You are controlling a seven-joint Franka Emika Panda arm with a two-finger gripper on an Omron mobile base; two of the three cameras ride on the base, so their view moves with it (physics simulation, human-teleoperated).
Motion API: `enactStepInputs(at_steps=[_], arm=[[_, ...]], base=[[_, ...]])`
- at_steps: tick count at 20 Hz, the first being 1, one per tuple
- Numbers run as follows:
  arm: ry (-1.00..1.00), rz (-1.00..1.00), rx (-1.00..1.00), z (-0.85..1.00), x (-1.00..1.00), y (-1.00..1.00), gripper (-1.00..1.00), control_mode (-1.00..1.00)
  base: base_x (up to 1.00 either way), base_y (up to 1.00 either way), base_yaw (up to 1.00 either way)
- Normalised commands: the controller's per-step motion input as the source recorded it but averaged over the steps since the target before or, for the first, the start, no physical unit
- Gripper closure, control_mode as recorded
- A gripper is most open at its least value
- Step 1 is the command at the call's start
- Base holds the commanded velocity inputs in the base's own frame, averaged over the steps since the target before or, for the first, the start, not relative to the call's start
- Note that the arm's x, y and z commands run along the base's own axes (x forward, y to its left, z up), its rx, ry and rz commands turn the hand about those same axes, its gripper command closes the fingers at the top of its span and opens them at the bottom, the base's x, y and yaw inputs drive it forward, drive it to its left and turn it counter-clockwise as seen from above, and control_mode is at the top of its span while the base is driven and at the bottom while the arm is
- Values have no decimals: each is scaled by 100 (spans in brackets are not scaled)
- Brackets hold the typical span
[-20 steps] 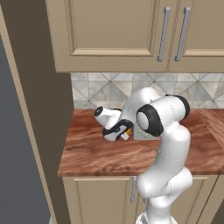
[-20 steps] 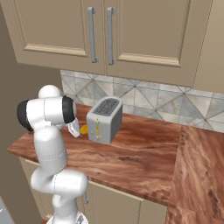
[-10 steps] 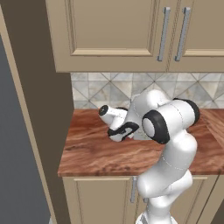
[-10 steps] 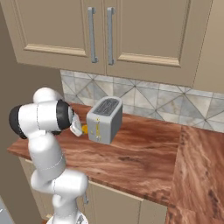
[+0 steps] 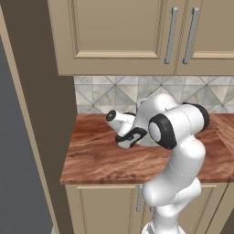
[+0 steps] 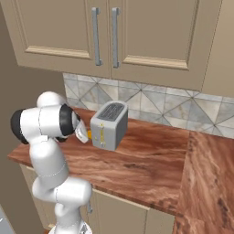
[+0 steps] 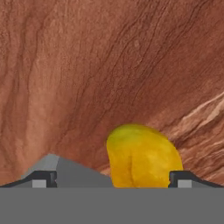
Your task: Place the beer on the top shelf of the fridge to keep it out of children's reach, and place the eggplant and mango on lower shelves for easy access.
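Reddish-brown wood grain, streaked and swirling, covers the counter (image 7: 87,65), where the mango (image 7: 142,157) lies: smooth, rounded, yellow-orange, with a faint crease down its face. It sits between the dark finger tips (image 7: 43,178) of the gripper (image 7: 113,179), nearer one of them; the jaws stand wide apart and grasp nothing. A boxy grey toaster (image 6: 109,124) stands close by.

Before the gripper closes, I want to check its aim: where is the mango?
The mango lies on the wooden counter, between the open gripper's fingertips in the hand view, nearer the right-hand one; the right base view shows it beside the toaster.
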Motion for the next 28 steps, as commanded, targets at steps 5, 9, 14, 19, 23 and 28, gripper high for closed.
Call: enactStepInputs(at_steps=[5, 9, 14, 19, 23, 28], arm=[[0, 6, 0, -64, 18, 0, -100, -100], [0, 6, -1, -67, 11, 1, 100, -100], [-9, 5, 0, -44, 0, -1, 100, -100], [-25, 5, 0, -14, -12, -4, 100, -100], [-36, 13, 1, 6, -60, 0, 100, -100], [-23, 9, 0, 47, -68, 0, 100, -100]], base=[[0, 0, 0], [0, 0, 0], [0, 0, 0], [0, 0, 0], [0, 0, 0], [0, 0, 0]])
